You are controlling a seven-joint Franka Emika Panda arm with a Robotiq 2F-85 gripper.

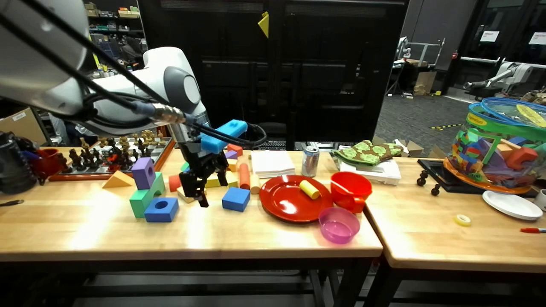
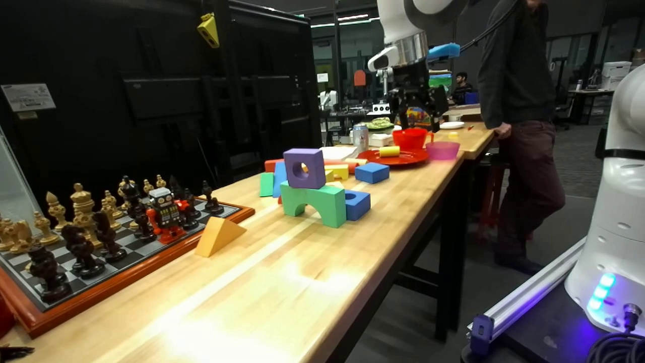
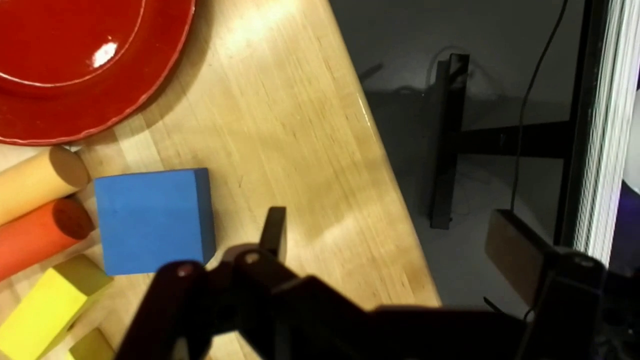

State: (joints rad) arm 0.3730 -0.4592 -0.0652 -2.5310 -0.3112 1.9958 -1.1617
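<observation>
Though matte, boxy blue block (image 3: 150, 222) near glossy round plate (image 3: 60, 95).

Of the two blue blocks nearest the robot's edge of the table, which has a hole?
The holed blue block beside the green arch: its top has a round hole. The plain blue block, nearer the red plate, has an unbroken top.

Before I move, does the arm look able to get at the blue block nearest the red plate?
Probably yes: the tool is open and empty, and nothing covers the blue block. One side is tight, though, with the red cylinder and yellow block close by.
</observation>
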